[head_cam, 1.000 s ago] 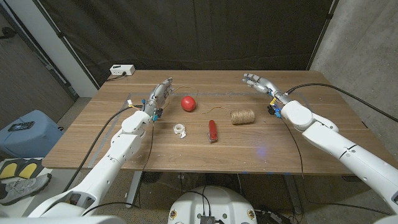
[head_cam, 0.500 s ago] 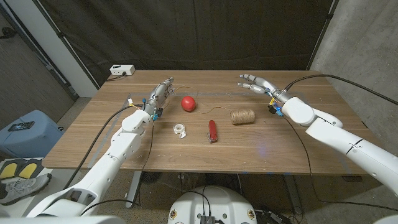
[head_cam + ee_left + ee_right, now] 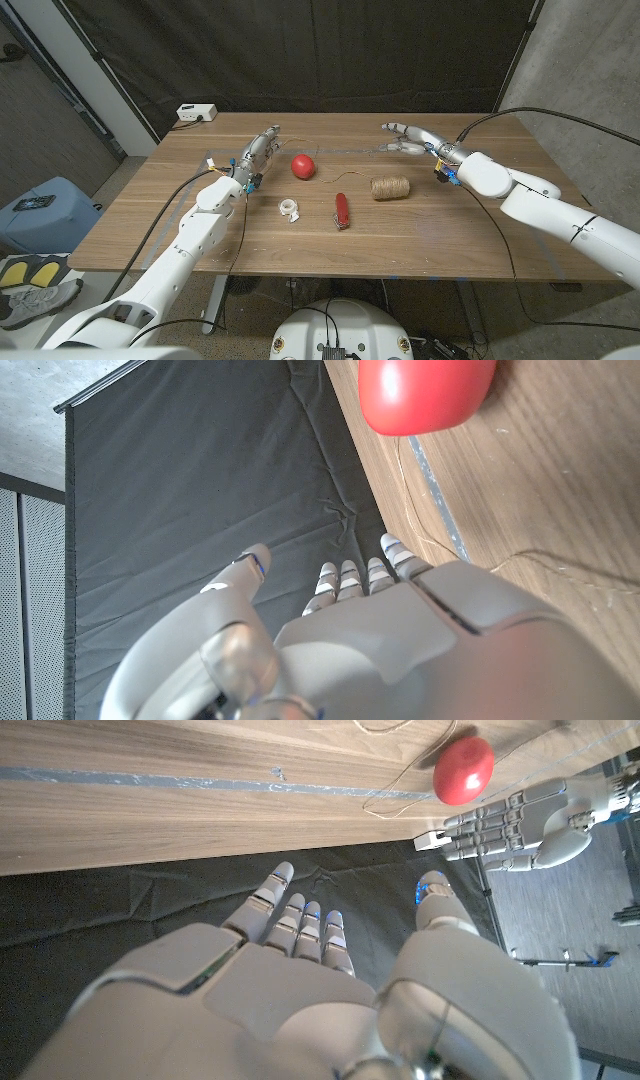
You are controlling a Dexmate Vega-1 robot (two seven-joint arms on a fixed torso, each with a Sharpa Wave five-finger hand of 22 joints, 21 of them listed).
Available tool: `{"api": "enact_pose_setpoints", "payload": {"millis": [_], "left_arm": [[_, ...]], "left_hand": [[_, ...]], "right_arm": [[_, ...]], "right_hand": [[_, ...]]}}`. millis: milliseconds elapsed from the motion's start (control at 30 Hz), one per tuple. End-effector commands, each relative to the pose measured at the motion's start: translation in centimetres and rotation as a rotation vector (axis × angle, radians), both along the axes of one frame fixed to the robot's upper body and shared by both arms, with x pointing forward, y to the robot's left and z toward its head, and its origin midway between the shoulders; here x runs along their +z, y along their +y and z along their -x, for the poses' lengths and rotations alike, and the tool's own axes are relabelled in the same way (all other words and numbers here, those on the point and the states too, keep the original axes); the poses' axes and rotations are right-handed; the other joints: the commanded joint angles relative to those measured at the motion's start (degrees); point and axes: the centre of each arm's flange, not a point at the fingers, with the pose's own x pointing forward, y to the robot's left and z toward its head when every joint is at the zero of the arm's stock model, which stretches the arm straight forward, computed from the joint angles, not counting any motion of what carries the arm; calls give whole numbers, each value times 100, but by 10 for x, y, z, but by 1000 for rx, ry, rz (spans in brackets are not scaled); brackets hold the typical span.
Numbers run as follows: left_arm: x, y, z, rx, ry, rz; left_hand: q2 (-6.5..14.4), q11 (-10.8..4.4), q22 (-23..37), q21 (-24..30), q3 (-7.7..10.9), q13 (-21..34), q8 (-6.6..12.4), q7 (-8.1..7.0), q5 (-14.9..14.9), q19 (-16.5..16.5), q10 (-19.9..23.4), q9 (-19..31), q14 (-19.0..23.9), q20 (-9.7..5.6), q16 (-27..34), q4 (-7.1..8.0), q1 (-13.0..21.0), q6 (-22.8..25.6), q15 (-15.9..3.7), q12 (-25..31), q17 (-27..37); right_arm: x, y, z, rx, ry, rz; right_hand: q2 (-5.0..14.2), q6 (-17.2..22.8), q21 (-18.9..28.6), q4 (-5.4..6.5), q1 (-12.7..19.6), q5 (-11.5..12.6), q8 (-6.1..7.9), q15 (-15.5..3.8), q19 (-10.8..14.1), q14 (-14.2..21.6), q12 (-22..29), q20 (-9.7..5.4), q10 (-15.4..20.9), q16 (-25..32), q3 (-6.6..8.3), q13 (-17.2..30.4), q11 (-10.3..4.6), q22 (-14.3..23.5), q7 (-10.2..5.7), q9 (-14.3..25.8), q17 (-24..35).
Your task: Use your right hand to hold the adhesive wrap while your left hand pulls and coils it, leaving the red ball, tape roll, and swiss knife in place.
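Since the earlier frames, the right hand (image 3: 405, 138) has moved left and lower along the tabletop's far edge, now hovering beyond the twine spool (image 3: 390, 187); the other things have not shifted. The spool, with a thin strand trailing toward the ball (image 3: 303, 165), lies right of centre on the tabletop (image 3: 480, 235). Right hand: fingers spread, holding nothing, apart from the spool. Left hand (image 3: 259, 150): near the far left part of the tabletop, just beside the ball, fingers straight and close together, holding nothing. The knife (image 3: 341, 211) lies at mid-table, the tape roll (image 3: 290, 209) to its left. A white box (image 3: 196, 113) sits on the far left corner.
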Motion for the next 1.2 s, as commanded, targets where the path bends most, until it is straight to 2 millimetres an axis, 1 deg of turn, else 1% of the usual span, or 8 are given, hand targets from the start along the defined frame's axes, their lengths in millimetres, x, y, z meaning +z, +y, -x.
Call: {"api": "enact_pose_setpoints", "payload": {"millis": [33,333,533,1000,1200], "left_arm": [[-3,-2,1,2,4,-2],[-6,-3,2,3,11,0],[-10,-4,2,4,19,6],[-11,-4,3,6,21,2],[-11,-5,3,6,25,-8]], "left_hand": [[-15,15,22,-17,-10,14,7,14,56,61,36,21,43,3,20,-47,66,49,21,21,14],[-9,-4,24,-37,-22,15,4,26,62,69,39,22,44,12,20,-79,74,48,29,20,16],[-4,-1,25,-50,-31,17,2,22,65,73,42,22,46,15,21,-96,78,48,30,20,18],[-7,-17,26,-80,-49,18,7,-2,76,89,43,23,49,-2,20,-147,93,70,16,17,18],[-7,-16,26,-91,-53,18,3,-6,82,94,45,23,47,-8,18,-170,102,64,9,16,18]], "right_arm": [[2,-1,8,-3,-14,140],[4,-1,11,10,1,248],[3,-1,11,7,11,311],[0,2,12,-5,-28,489],[-5,-1,8,-14,-55,547]], "right_hand": [[-62,-35,-12,-51,174,51,15,51,40,9,15,-39,-44,3,43,34,6,23,90,15,14],[-222,-117,-29,-63,449,100,21,105,19,-17,22,13,-123,-8,117,74,35,24,129,36,25],[-295,-157,-36,-57,561,116,19,96,1,-17,22,27,-171,-5,146,92,28,26,134,44,32],[-431,-268,-37,-37,751,127,0,54,-12,-37,38,3,-240,-6,195,131,20,31,109,59,51],[-490,-321,-36,-19,780,118,-11,51,-16,-51,45,-5,-269,-9,194,147,5,33,100,65,57]]}}
